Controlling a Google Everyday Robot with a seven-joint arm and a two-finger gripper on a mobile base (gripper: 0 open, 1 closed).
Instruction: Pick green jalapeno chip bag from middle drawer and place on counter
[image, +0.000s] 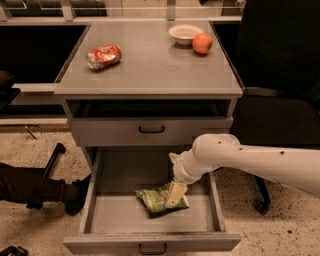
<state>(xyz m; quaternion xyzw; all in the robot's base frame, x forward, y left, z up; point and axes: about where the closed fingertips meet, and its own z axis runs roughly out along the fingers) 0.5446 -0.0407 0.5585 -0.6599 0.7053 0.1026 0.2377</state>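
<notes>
The green jalapeno chip bag (156, 198) lies crinkled on the floor of the middle drawer (112, 215), which is pulled fully out, right of its centre. My gripper (173, 196) reaches in from the right on a white arm and hovers open above the bag's right end, not yet touching it. The bag rests on the drawer floor. The counter (150, 70) is the grey top of the cabinet, above and behind the drawer.
On the counter lie a crushed red-and-silver can (103, 56) at the left, and a white bowl (185, 33) and an orange (202, 43) at the back right. The upper drawer (151, 129) is closed. A black chair (280, 110) stands at the right.
</notes>
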